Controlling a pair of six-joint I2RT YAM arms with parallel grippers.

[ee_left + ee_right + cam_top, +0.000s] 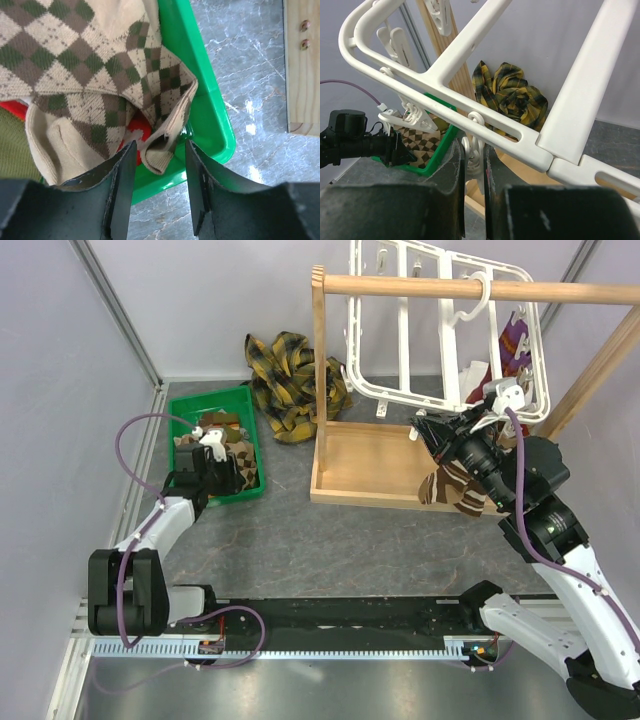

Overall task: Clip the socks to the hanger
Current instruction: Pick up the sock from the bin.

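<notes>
Brown-beige argyle socks [90, 70] lie piled in a green bin [210, 120], also seen from above [238, 445]. My left gripper [157, 167] is open over the bin's near right corner, with a beige sock cuff [160, 157] between its fingers. The white grid hanger [400, 320] hangs from the wooden rod. My right gripper [474, 165] is shut on one of its small white clips [474, 152], under the frame bar [470, 107]. In the top view a brown sock [455, 490] with white stripes hangs below my right gripper [430, 433]; its top is hidden by the arm.
The wooden rack has a rod [450, 287], an upright post [319, 350] and a tray [365, 465]. A yellow-and-black plaid cloth [290, 380] lies right of the bin [195, 405], toward the back. A purple-red item [515, 340] hangs at the hanger's right side. Walls close in left and back.
</notes>
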